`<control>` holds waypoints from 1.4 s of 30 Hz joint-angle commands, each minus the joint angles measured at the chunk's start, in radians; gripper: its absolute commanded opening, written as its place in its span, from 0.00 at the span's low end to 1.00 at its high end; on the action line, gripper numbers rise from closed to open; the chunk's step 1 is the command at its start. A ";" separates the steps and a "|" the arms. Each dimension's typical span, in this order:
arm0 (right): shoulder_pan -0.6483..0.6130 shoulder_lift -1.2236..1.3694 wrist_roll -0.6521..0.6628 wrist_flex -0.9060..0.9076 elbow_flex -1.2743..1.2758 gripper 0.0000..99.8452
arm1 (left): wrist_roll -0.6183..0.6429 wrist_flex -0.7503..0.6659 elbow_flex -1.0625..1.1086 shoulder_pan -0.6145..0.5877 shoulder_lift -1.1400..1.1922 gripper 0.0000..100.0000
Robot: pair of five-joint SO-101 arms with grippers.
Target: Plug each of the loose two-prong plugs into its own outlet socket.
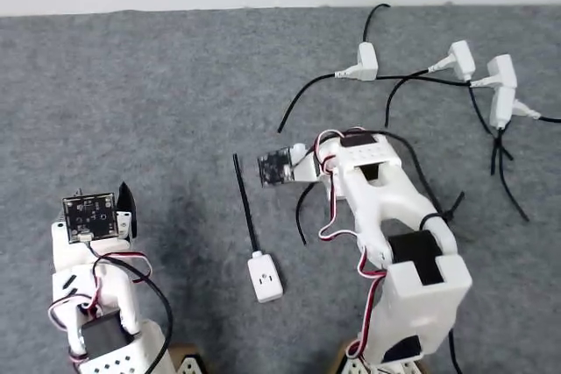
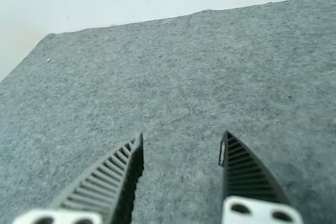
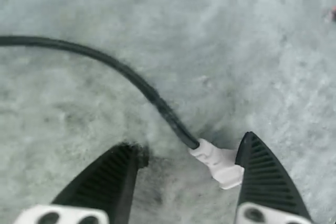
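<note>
Right tool [image 3: 189,148] hangs spread open astride the white plug [image 3: 218,163], which lies on the grey worktop [image 3: 262,51] just beside one finger [image 3: 262,177]. Likely light, rigid and slick, with a stiff cord [image 3: 131,74]; pinch the body's sides.

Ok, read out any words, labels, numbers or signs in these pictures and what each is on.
No text is readable.
Small black circuit boards on the arms' wrists: tiny markings, too small to read.
White plastic outlet socket, white two-prong plugs, grey felt mat: no print visible.
</note>
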 commanded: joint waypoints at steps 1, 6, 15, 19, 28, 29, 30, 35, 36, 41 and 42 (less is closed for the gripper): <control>-0.004 0.041 -0.063 -0.013 -0.089 0.26 | -0.012 -0.026 -0.010 0.008 -0.011 0.23; -0.001 0.061 0.032 -0.002 -0.089 0.26 | -0.012 -0.026 -0.010 0.008 -0.011 0.23; -0.004 0.061 0.204 0.048 -0.092 0.26 | -0.012 -0.026 -0.010 0.008 -0.011 0.23; -0.002 0.061 0.201 0.059 -0.087 0.21 | -0.012 -0.026 -0.010 0.009 -0.011 0.23; -0.002 0.062 0.199 0.059 -0.087 0.02 | -0.012 -0.026 -0.010 0.009 -0.011 0.23; -0.001 0.062 0.201 0.061 -0.087 0.01 | -0.012 -0.026 -0.010 0.009 -0.011 0.23; -0.001 0.064 0.204 0.067 -0.087 0.01 | -0.012 -0.026 -0.010 0.009 -0.011 0.23; -0.004 0.056 0.204 0.116 -0.092 0.01 | -0.012 -0.026 -0.010 0.009 -0.011 0.23; -0.004 0.053 0.204 0.125 -0.092 0.01 | -0.012 -0.026 -0.010 0.009 -0.011 0.23; -0.007 -0.027 0.199 0.309 -0.132 0.01 | -0.012 -0.026 -0.010 0.009 -0.011 0.23; -0.007 -0.058 0.199 0.364 -0.152 0.01 | -0.012 -0.026 -0.010 0.009 -0.011 0.23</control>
